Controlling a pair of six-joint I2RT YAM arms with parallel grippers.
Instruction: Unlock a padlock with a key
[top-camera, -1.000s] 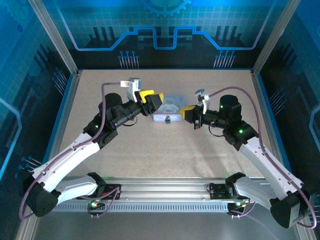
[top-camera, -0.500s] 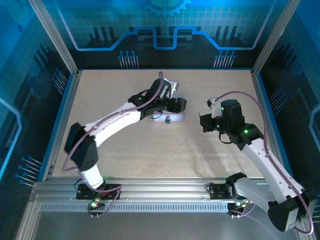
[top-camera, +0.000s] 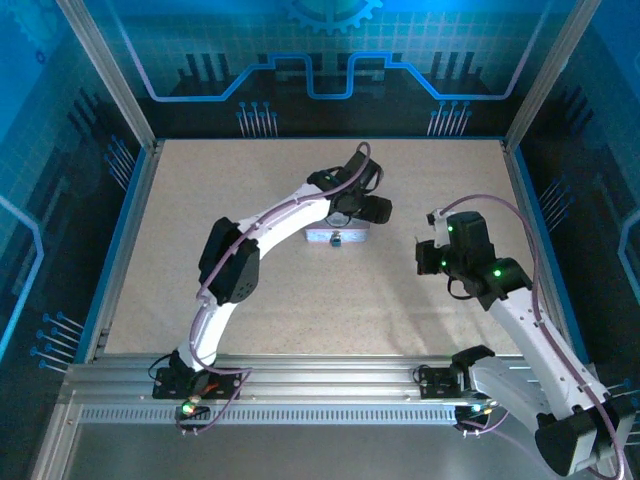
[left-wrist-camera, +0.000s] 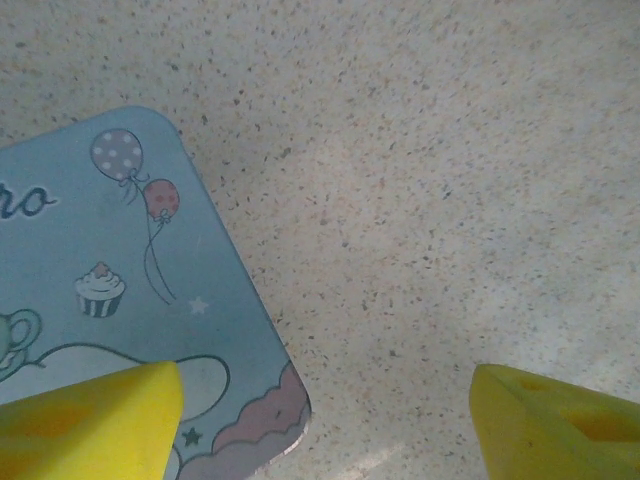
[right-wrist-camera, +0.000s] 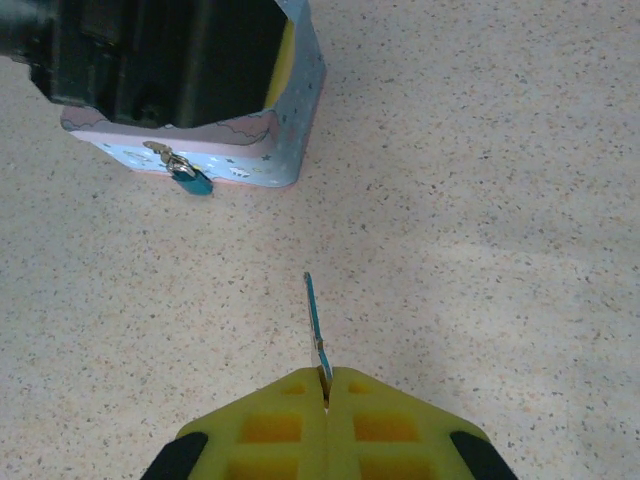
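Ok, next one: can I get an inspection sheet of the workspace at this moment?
Surface: speckled beige table, no marks seen.
Job's things: padlock hangs on the latch at the front of the cartoon-print tin; key is apart from it, blade pointing toward the tin.
Clutter: nothing seen.
Grippers: left gripper open and empty, over the tin's corner; right gripper shut on the key.
Cables: purple cable along each arm, clear of the tin.
Surroundings: blue printed panels, aluminium frame.
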